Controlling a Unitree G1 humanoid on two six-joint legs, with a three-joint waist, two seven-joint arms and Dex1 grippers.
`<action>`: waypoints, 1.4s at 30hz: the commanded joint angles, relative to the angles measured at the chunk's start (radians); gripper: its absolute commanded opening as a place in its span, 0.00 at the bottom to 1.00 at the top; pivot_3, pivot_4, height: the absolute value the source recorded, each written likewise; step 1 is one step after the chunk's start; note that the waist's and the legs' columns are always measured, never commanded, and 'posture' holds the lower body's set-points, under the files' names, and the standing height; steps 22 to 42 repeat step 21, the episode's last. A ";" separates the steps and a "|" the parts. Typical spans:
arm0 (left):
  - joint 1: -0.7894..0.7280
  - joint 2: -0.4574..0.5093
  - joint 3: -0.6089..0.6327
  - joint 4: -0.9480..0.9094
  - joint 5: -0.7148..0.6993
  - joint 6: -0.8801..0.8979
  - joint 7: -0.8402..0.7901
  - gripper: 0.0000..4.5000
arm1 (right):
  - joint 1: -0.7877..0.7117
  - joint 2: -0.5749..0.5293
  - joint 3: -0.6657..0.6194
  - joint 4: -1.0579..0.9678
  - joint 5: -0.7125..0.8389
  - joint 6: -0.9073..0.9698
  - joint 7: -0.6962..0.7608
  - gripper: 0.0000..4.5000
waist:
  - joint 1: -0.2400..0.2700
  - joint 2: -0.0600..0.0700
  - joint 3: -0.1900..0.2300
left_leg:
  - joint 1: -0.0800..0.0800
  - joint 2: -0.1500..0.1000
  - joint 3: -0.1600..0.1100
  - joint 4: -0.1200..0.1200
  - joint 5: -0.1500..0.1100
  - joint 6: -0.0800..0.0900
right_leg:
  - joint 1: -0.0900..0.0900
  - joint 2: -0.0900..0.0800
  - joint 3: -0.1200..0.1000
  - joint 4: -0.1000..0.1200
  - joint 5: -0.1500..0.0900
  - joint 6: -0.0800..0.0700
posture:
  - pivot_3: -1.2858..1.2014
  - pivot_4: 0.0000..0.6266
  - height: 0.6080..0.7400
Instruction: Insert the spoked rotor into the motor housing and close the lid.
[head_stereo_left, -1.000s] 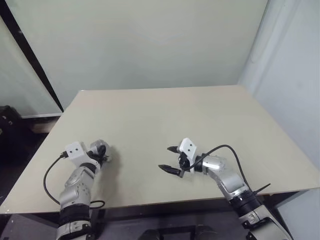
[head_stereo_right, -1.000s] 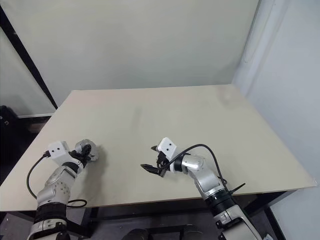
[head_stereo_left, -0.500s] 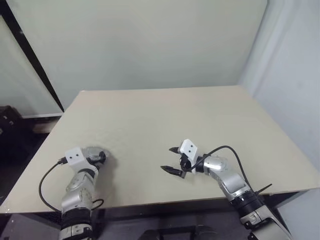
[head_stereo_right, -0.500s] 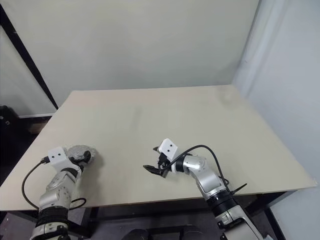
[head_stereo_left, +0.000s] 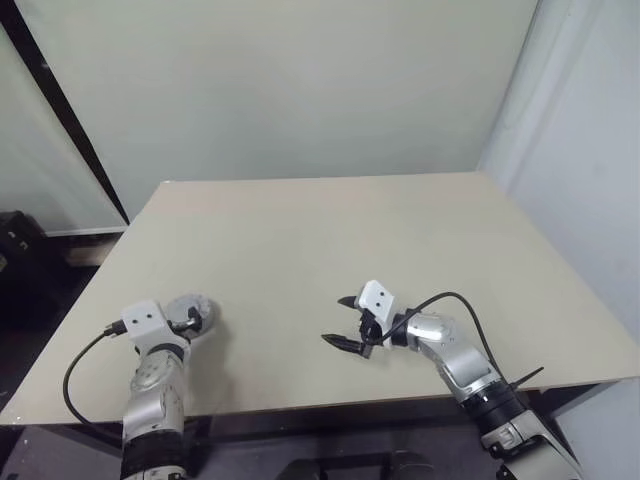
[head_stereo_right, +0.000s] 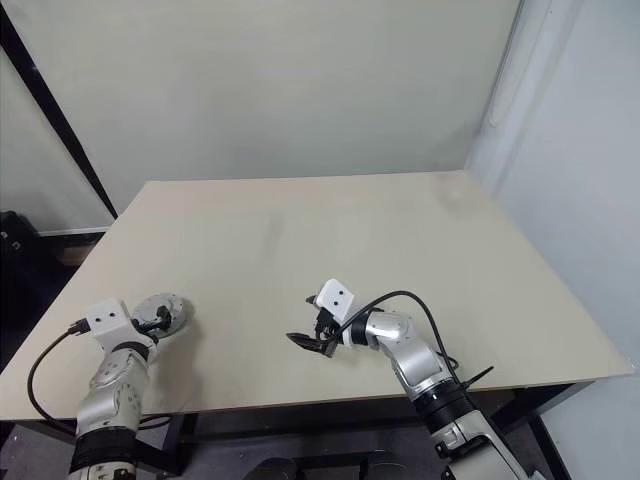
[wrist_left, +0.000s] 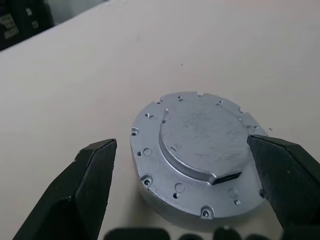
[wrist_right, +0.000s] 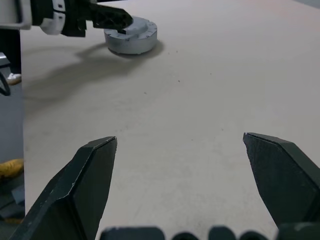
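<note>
A dull grey round puck (wrist_left: 200, 150) lies flat on the table near its front left corner; its flat grey top is the lid (head_stereo_left: 190, 309), seated on the motor housing, of which I see just the grey side wall (wrist_right: 131, 44). The spoked rotor is hidden. My left gripper (wrist_left: 182, 144) is open, its black fingers standing either side of the puck and a little short of it, gripping nothing. My right gripper (head_stereo_left: 332, 318) hangs open and empty over the middle of the table, well to the right of the puck.
The beige table (head_stereo_left: 330, 230) ends close behind the left gripper at the front edge. A pale wall stands behind the table, and a white wall runs along its right side. A black cable (head_stereo_left: 450, 296) loops over my right wrist.
My left gripper has opened, let go of the puck and drawn back toward the table's front edge. The puck now rests flat on the table. The right arm has stayed still.
</note>
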 joint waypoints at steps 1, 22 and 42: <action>0.025 0.031 -0.064 -0.179 0.031 -0.033 -0.083 0.99 | -0.012 -0.005 -0.046 -0.040 0.017 0.002 -0.015 0.98 | 0.001 0.000 0.000 | 0.000 0.000 0.000 0.000 0.000 0.000 | 0.000 0.000 0.000 0.000 0.000 0.000 | 0.52 0.00 1.00; 0.047 0.131 -0.357 -0.547 -0.073 0.313 -0.456 0.99 | 0.129 -0.147 -0.312 -0.265 0.157 0.214 -0.101 0.98 | -0.006 0.002 0.001 | 0.000 0.004 0.003 0.002 0.000 0.000 | 0.000 0.003 0.001 0.000 -0.002 -0.003 | 0.52 0.00 1.00; 0.047 0.131 -0.357 -0.547 -0.073 0.313 -0.456 0.99 | 0.129 -0.147 -0.312 -0.265 0.157 0.214 -0.101 0.98 | -0.006 0.002 0.001 | 0.000 0.004 0.003 0.002 0.000 0.000 | 0.000 0.003 0.001 0.000 -0.002 -0.003 | 0.52 0.00 1.00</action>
